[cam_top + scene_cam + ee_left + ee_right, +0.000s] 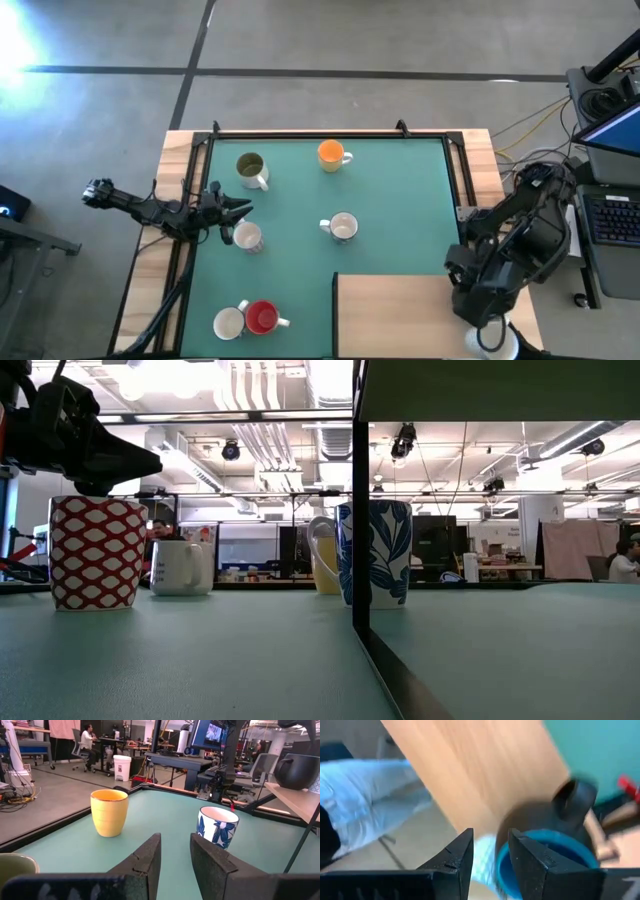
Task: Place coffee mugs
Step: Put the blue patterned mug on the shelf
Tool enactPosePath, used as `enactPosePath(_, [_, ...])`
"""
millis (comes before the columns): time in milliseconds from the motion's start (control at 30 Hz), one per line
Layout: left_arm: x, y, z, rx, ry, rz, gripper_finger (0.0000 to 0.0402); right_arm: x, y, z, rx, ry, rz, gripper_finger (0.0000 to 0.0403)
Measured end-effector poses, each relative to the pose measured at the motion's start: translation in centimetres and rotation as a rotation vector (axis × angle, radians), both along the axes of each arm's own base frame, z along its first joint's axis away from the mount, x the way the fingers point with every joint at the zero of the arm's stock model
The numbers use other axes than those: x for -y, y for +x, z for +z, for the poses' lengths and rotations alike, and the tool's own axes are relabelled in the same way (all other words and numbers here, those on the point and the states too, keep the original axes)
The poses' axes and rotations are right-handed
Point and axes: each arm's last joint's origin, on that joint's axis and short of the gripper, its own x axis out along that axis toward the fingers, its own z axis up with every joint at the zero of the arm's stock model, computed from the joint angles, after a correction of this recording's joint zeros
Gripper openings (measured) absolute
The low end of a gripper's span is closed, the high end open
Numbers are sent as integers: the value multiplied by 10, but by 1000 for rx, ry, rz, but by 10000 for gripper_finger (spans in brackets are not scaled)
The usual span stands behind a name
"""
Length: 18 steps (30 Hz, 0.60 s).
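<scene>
The left end effector [240,208], fingers slightly parted and pinching nothing, hovers beside a white mug [247,237] at the left side of the green table [390,190]. The orange mug [331,154] and blue-patterned mug [343,227] stand ahead. The right end effector [490,851], narrowly spread, hangs off the table over a blurred dark blue mug [555,855]. A wooden board [395,315] partly blocks the low view.

Orange mug [331,154]; red mug [262,318] white-latticed; white mug [217,825] blue-leafed; green mat [390,190].
</scene>
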Motion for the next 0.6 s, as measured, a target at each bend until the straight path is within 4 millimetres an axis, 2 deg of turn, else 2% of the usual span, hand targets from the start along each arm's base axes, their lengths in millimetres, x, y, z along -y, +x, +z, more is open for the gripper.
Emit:
enactPosePath(200, [0,0,0,0,0,0,87,21,19,4,122,-97,-37,109])
enactPosePath(367, [0,0,0,1,0,0,87,51,45,-1,158,-193,-33,109])
enactPosePath(500, [0,0,0,0,0,0,87,78,69,-8,179,-292,69,108])
enactPosePath(600, [0,0,0,0,0,-1,87,93,90,-15,206,-369,222,107])
